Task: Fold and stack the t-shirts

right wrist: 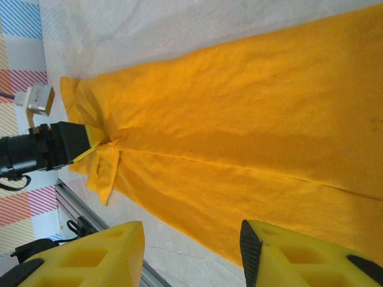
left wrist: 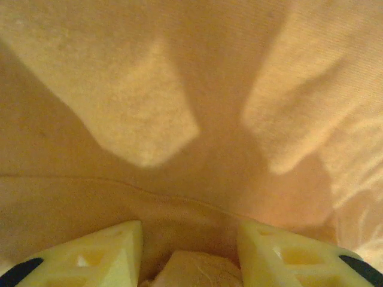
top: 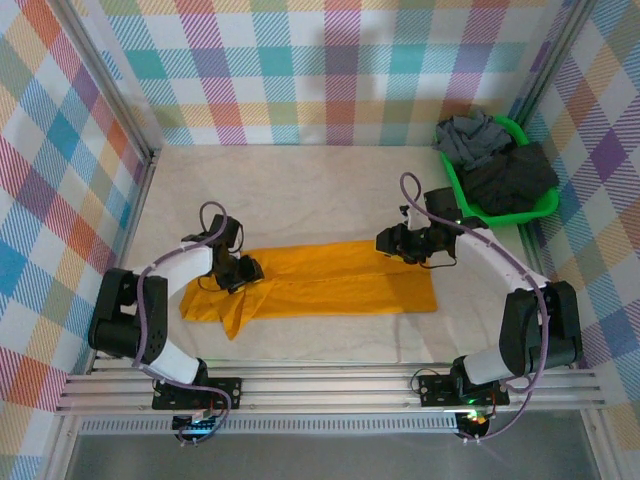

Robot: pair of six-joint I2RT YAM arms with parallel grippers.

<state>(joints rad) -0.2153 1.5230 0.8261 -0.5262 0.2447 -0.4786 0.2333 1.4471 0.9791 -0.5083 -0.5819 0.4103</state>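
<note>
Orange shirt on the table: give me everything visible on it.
The orange shirt is soft mustard-orange cloth, flat on the table, folded lengthwise into a long band with a fold line along its middle. A crumpled sleeve sticks out at its left end. The left gripper sits on that end, cloth bunched between its fingers; grip unclear. The right gripper hangs open above the right end.

The shirt (top: 330, 280) spread mid-table is plain, bright mustard-orange. In the bright green basket (top: 520, 216) at the table's (top: 300, 190) far right corner lie a mid-grey shirt (top: 475, 135) and a dark charcoal one (top: 515, 175). The table is pale cream. The walls (top: 330, 70) carry a pastel plaid of pink, teal, yellow and lilac. The arms (top: 180, 265) are white with black joints, the cables (top: 404, 185) purple and the fingers (right wrist: 102, 254) yellow.
</note>
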